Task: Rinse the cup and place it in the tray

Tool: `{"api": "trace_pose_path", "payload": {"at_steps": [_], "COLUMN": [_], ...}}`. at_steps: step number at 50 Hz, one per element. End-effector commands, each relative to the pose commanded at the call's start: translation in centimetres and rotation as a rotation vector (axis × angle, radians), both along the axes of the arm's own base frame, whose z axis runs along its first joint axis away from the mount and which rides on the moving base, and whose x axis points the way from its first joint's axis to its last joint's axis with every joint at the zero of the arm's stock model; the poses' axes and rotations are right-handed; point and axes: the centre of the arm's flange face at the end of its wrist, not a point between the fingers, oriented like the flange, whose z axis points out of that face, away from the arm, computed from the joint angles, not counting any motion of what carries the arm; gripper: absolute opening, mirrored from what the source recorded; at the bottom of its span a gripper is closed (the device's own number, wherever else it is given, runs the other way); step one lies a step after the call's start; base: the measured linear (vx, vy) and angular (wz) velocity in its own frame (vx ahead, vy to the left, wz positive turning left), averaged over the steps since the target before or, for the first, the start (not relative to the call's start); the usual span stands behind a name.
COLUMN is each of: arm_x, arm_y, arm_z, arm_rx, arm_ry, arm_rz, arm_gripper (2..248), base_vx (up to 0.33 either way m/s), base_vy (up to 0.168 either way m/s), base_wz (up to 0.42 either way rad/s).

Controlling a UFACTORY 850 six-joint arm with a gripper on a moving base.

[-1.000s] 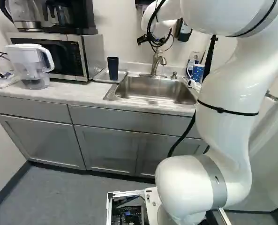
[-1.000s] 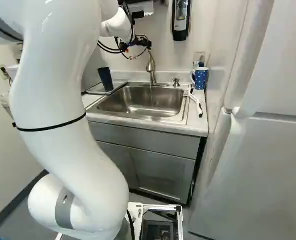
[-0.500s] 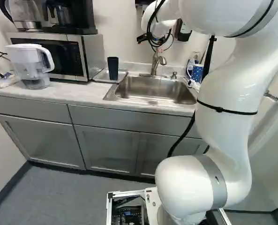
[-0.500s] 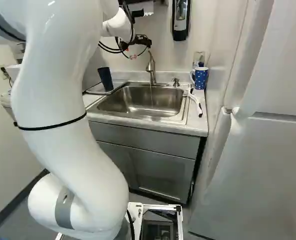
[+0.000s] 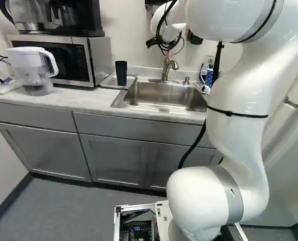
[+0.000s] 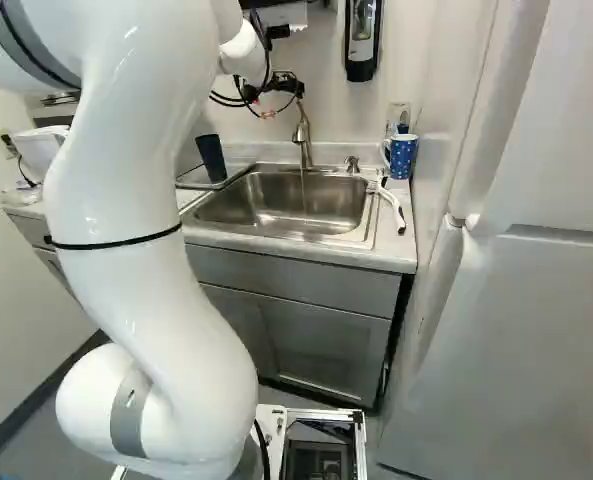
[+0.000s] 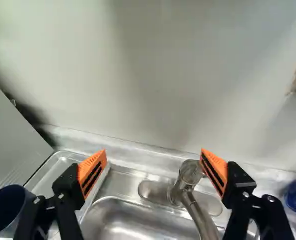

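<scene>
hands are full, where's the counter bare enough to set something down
In the left base view, the pale counter is bare before the grey microwave, between the white-lidded pitcher and steel sink. Right of the sink is crowded: blue white-dotted mug, white-handled tool.

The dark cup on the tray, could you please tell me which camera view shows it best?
The left base view: the cup stands in full profile, nothing before it. The right base view shows it close by the arm; the wrist view, mainly its open top, cut off.
</scene>
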Motion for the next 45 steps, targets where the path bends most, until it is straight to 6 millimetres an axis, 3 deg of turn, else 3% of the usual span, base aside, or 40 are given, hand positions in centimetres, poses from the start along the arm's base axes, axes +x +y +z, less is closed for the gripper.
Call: {"api": "trace_pose_path", "payload": {"at_steps": [22, 45], "arm_x": [-0.7, -3.2], "arm_y": [0.0, -1.2], "arm_z": [-0.2, 0.5], "arm_rx": [0.0, 0.003], "arm_ry": [0.031, -0.015], "arm_rz": [0.0, -0.021], "arm_gripper": [247, 247], "base_vx": [0.0, 0.0], "base_vy": [0.0, 0.0], "base_wz": [0.0, 0.0]}}
